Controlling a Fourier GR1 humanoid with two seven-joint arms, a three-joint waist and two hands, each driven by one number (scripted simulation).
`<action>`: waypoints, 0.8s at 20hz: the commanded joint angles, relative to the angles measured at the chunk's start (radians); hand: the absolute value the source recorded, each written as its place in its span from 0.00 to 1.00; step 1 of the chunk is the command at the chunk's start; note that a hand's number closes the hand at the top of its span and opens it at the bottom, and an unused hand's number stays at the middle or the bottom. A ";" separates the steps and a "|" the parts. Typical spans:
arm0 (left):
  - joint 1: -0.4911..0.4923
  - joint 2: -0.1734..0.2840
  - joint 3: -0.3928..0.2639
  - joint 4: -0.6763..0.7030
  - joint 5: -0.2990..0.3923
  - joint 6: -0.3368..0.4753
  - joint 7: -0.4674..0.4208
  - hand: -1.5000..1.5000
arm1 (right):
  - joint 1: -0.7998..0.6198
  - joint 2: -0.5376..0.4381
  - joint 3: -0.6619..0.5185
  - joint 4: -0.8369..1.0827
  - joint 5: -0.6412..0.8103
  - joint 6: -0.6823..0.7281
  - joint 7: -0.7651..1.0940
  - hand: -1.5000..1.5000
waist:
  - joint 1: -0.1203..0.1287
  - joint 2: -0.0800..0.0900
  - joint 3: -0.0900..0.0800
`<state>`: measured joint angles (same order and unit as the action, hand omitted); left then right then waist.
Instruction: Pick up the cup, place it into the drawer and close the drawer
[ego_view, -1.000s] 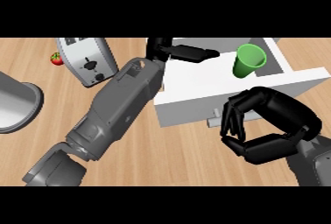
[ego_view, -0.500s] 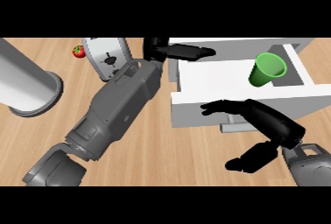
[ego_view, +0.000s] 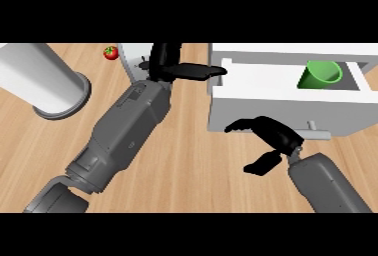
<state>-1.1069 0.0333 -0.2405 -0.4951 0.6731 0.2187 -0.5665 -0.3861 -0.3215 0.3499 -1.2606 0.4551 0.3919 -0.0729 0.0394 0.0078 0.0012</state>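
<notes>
While the drawer (ego_view: 288, 100) stands open on the counter (ego_view: 184, 165), the cup is seen lying inside it.

Both hands are held empty: the right hand (ego_view: 269, 137) is spread at the drawer's front, the left hand (ego_view: 173, 67) extended beside its left wall. The green cup (ego_view: 321, 75) is found up and right of the right hand.

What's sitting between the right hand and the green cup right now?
In the head view, the drawer's white front wall and bare floor separate the right hand from the cup; nothing else.
</notes>
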 joint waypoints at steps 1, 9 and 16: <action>0.048 0.045 0.004 -0.058 0.002 -0.007 0.027 0.00 | -0.110 0.007 -0.028 0.285 0.062 -0.054 -0.107 1.00 | 0.043 0.002 0.001; 0.162 0.124 0.005 -0.146 0.016 -0.115 0.045 0.00 | -0.328 0.028 -0.172 0.604 0.054 -0.214 -0.292 1.00 | 0.077 0.018 0.003; 0.219 0.153 -0.014 -0.227 0.014 -0.147 0.069 0.00 | -0.490 -0.049 -0.304 0.756 0.000 -0.250 -0.318 1.00 | 0.125 0.026 0.005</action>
<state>-0.9176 0.1675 -0.2450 -0.6862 0.6919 0.0900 -0.5018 -0.7611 -0.3172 0.1204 -0.6092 0.4622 0.2003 -0.3924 0.1361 0.0230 0.0057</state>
